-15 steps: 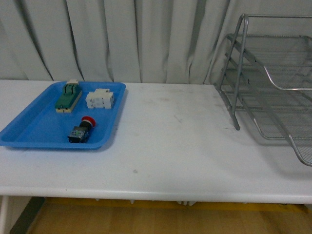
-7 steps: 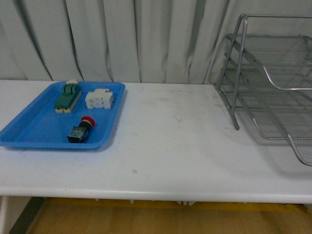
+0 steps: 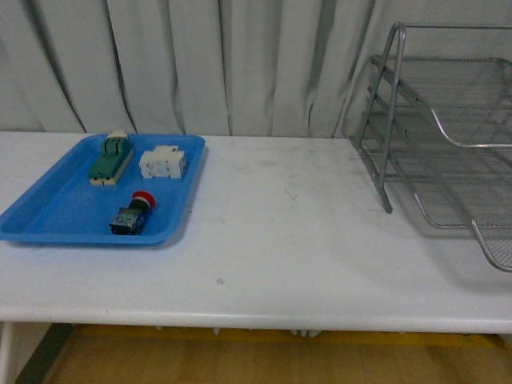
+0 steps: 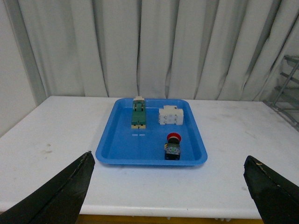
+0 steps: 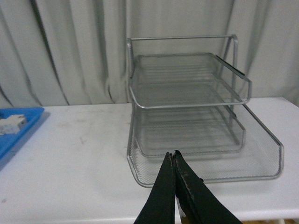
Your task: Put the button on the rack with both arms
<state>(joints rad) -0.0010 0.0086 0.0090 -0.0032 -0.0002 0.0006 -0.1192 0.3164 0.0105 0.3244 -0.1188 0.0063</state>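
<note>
The button (image 3: 133, 214) lies on its side in the near part of the blue tray (image 3: 48, 216), red cap pointing away from me; the left wrist view shows the button (image 4: 172, 146) too. The silver wire rack (image 3: 448, 136) stands at the table's right end, and its two mesh tiers fill the right wrist view (image 5: 187, 112). My left gripper (image 4: 170, 158) is open, its black fingers wide apart, held back from the table's front edge facing the tray. My right gripper (image 5: 173, 155) is shut with nothing in it, in front of the rack's lowest tier. Neither arm shows in the front view.
In the tray's far half lie a green-and-cream switch block (image 3: 111, 158) and a white blocky part (image 3: 164, 163). White table (image 3: 280, 232) runs between tray and rack. Grey curtains hang behind. The wooden floor shows below the table's front edge.
</note>
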